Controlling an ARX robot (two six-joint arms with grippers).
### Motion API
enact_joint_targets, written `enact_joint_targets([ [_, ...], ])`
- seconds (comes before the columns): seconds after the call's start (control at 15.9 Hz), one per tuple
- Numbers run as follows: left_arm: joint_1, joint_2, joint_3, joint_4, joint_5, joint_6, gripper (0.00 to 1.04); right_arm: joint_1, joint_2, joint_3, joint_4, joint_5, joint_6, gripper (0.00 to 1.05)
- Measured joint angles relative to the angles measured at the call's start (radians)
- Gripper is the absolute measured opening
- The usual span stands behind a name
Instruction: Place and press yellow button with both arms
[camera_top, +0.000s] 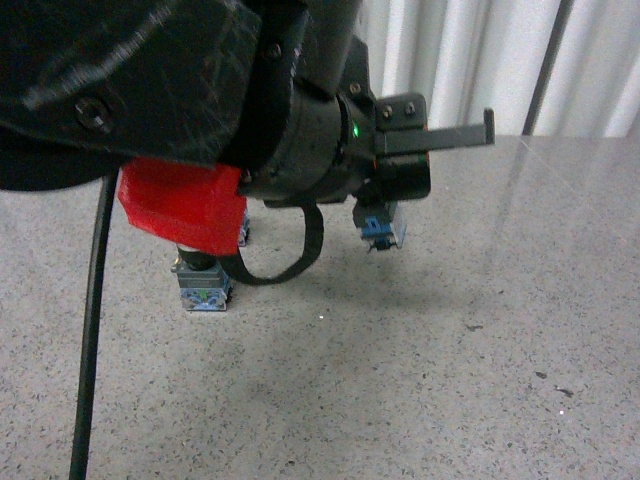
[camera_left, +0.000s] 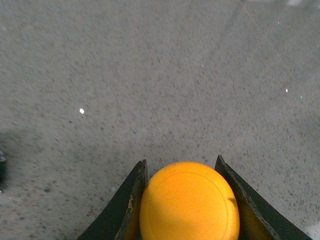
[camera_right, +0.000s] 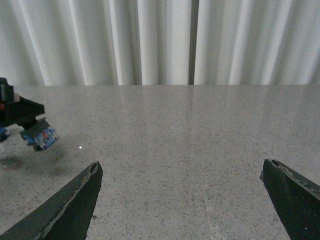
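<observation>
The yellow button's cap (camera_left: 189, 202) fills the space between my left gripper's (camera_left: 181, 162) two black fingers, which are shut on it. In the front view only its blue base (camera_top: 380, 232) shows, hanging tilted a little above the speckled table (camera_top: 450, 360) under the left gripper (camera_top: 385, 205). The right wrist view shows the same base (camera_right: 40, 136) at the far left, above the table. My right gripper (camera_right: 182, 170) is open and empty, its fingers (camera_right: 75, 205) wide apart over bare table, well away from the button.
A second button (camera_top: 203, 285) with a blue base stands on the table under the arm's red part (camera_top: 185, 205); its cap is hidden. A black cable (camera_top: 95, 300) hangs at the left. White curtains (camera_right: 150, 40) close the table's far edge.
</observation>
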Motion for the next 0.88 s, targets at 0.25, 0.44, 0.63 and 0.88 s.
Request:
enact_joint_targets([
  [0.25,-0.035,0.120,0.121,-0.012,0.011,-0.020,0.34,0.000,0.000,0.000,0.000,0.000,0.000,0.98],
  [0.44,-0.043,0.162,0.140,-0.053,0.006,-0.001,0.34,0.000,0.000,0.000,0.000,0.000,0.000,0.98],
  [0.63,-0.050,0.174,0.164,-0.075,-0.009,0.011,0.34,0.000,0.000,0.000,0.000,0.000,0.000,0.98],
  [0.88,-0.054,0.174,0.172,-0.045,-0.011,0.003,0.84,0.000,0.000,0.000,0.000,0.000,0.000,0.98],
])
